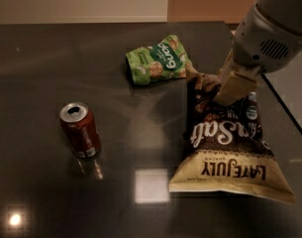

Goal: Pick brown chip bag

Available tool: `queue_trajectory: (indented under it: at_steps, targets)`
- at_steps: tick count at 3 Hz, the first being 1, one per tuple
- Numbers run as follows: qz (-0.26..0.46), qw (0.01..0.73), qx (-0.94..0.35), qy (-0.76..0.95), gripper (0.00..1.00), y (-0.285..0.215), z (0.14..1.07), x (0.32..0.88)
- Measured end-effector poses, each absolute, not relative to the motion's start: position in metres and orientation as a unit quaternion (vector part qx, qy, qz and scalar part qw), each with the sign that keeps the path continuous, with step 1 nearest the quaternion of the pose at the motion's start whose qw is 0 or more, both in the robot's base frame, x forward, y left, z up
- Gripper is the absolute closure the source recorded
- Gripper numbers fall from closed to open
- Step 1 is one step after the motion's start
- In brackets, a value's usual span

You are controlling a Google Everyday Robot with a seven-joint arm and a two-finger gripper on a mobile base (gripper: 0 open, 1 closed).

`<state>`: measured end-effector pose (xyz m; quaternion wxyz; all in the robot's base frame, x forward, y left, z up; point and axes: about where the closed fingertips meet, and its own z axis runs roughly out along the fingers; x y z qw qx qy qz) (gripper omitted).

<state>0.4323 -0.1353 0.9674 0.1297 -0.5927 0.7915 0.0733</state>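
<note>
Item 1. Brown chip bag, at 4 o'clock on the dark table. Its cream "LATE JULY" end is nearest the camera and looks low to the surface. The body slopes up and away toward 2 o'clock.

Item 2. Red soda can, at 8 o'clock, upright and well apart from the bag.

Item 3. Gripper, at 2 o'clock, jaws pinched on the bag's crumpled far end.

Item 4. Green snack bag, at 12 o'clock, lying flat just beside the bag's raised corner.

Risk: the hold looks confined to a thin crinkled edge. The hanging weight could pull the slick film out, or the swinging corner could drag the green snack bag.

Relation: the bag hangs below and nearer than the jaws, its top clamped between them.
</note>
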Motion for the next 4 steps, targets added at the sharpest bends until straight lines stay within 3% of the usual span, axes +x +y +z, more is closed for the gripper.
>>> queue_trajectory:
  at_steps: [4]
  targets:
    - [0.063, 0.198, -0.624, 0.754, 1.00, -0.120, 1.027, 0.452]
